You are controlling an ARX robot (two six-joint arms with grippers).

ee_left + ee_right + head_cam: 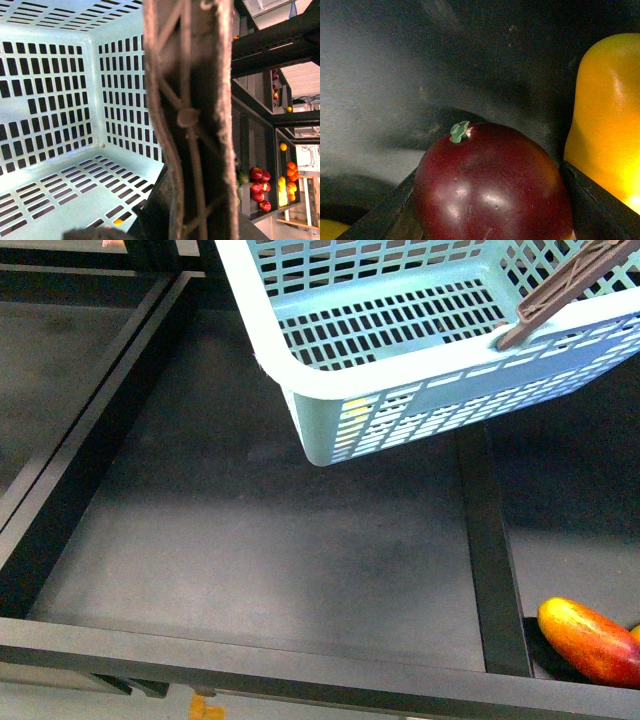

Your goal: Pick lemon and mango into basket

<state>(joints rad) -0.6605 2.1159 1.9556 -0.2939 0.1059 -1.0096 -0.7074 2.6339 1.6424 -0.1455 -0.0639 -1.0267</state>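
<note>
Mango (492, 195), close up, clasped by right end effector (490, 172)

A dark grey matte shelf floor (260, 560), dimly lit, lies inside black metal frame bars (495, 570), while a distant black fruit-stocked rack (272, 187) stands in brighter light.

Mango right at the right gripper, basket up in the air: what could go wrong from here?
The right gripper straddles the smooth, rounded mango, which might slip. The yellow-orange fruit sits close beside it and could get knocked. The basket looks tilted in the front view, so a dropped fruit may roll to its low corner.
</note>
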